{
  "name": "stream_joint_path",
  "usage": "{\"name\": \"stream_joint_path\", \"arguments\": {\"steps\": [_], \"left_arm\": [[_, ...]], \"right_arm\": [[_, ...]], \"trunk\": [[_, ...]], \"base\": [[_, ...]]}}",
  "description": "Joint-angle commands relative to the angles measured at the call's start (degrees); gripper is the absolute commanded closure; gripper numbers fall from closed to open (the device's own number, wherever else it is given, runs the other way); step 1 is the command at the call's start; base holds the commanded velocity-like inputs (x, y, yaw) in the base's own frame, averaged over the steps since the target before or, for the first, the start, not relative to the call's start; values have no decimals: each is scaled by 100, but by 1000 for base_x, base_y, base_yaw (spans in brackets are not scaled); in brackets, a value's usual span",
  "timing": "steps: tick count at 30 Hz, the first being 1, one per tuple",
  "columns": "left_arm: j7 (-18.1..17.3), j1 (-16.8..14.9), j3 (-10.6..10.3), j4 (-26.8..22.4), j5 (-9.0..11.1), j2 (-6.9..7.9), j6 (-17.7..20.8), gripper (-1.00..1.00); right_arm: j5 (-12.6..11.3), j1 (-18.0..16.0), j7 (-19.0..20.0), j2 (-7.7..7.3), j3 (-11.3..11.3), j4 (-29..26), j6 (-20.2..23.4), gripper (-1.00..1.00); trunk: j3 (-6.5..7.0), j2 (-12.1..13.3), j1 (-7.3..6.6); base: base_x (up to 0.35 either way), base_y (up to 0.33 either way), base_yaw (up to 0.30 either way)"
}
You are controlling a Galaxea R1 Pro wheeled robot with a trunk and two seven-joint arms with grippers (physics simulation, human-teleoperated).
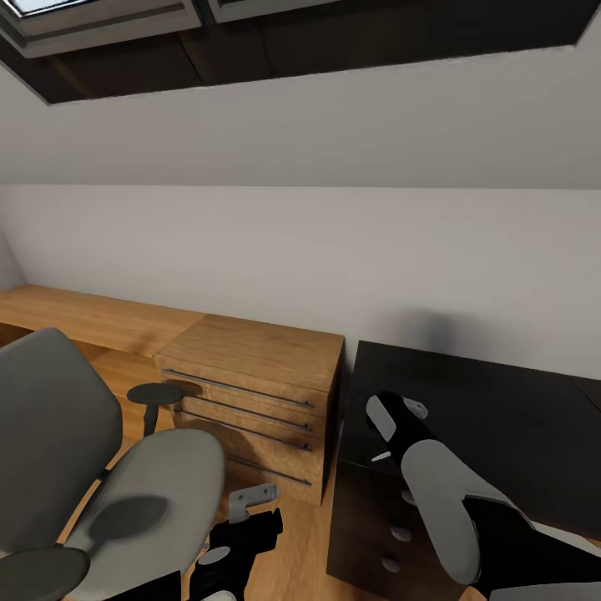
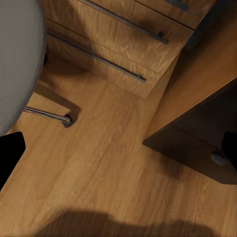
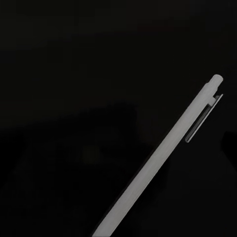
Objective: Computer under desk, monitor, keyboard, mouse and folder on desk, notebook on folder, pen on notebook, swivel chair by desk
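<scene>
Right under my right gripper point(image 1: 399, 430), the pen point(image 3: 163, 158) lies on the desk point(image 1: 501, 434): light, stiff, slippery, so pinch mid-barrel. Jaw spread? Cannot tell.

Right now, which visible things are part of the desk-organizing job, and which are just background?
Job:
- pen, under the right gripper
- black desk with knobbed drawers
- grey swivel chair

Background:
- light wooden drawer chest
- low wooden bench along the wall
- skylights
- plank floor
</scene>
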Motion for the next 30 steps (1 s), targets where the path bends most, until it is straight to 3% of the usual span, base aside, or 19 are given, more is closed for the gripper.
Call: {"name": "stream_joint_path", "arguments": {"steps": [1,8,27,30], "left_arm": [[24,-9,-10,-7,12,3,14,-100],[24,-9,-14,-7,13,1,15,-100],[24,-9,-14,-15,7,-1,14,-100],[24,-9,-15,-15,8,-3,14,-100]], "right_arm": [[-48,-2,-37,0,-2,-11,14,-100],[-200,-2,-37,-5,-218,-12,13,-100],[-322,-2,-62,-5,-283,-4,-274,-100],[-354,-2,-63,-11,-416,-3,-288,-100]], "trunk": [[-7,-4,0],[-7,-4,0],[-7,-4,0],[-7,-4,0]], "base": [[0,0,0],[0,0,0],[0,0,0],[0,0,0]]}}
